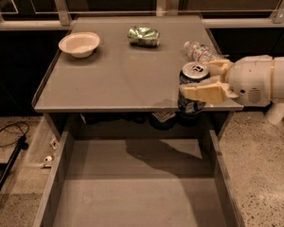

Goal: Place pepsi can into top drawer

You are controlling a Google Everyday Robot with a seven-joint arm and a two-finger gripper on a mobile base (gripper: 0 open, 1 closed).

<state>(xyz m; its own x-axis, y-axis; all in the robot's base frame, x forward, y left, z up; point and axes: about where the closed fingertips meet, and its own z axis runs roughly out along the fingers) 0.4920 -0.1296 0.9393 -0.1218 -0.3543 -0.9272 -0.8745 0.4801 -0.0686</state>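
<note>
Fingers (206,91) clamp the can (190,106), gripper (197,78) at the table's (113,84) front-right edge. Can's upright, axis vertical. Open drawer (132,193) waits at seven o'clock, lower down, so that's the heading.

pepsi can (194,72) upright in gripper (197,79)
</note>
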